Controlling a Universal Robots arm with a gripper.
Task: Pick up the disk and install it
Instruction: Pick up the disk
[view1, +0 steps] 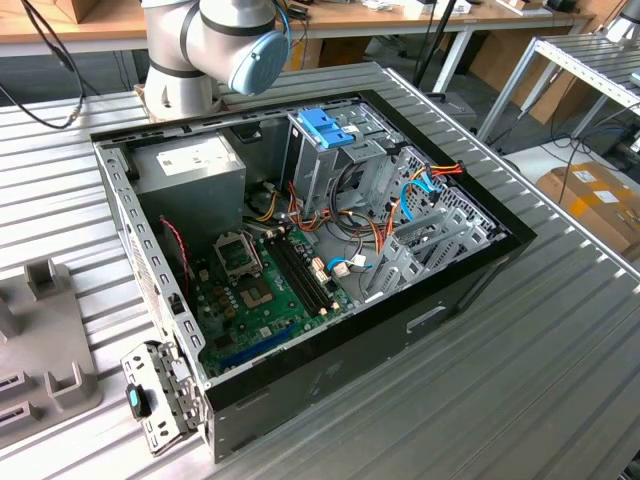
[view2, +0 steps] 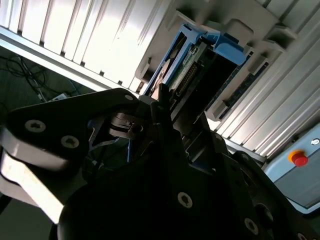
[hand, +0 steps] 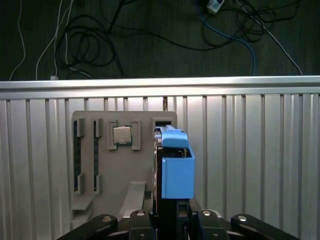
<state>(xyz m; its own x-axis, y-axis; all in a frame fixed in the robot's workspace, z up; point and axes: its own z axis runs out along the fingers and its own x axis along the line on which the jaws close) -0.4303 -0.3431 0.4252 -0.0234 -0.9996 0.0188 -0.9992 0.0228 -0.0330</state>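
The gripper (hand: 170, 222) sits at the near edge of the disk (hand: 177, 167) and clamps it. The disk hangs on edge above the grey fixture (hand: 125, 175) with a processor chip (hand: 122, 135) on the ribbed metal table (hand: 250, 150); cables (hand: 150, 35) lie beyond

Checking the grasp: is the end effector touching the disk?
Yes. In the first wrist view the disk has its near end in the grip of the end effector.
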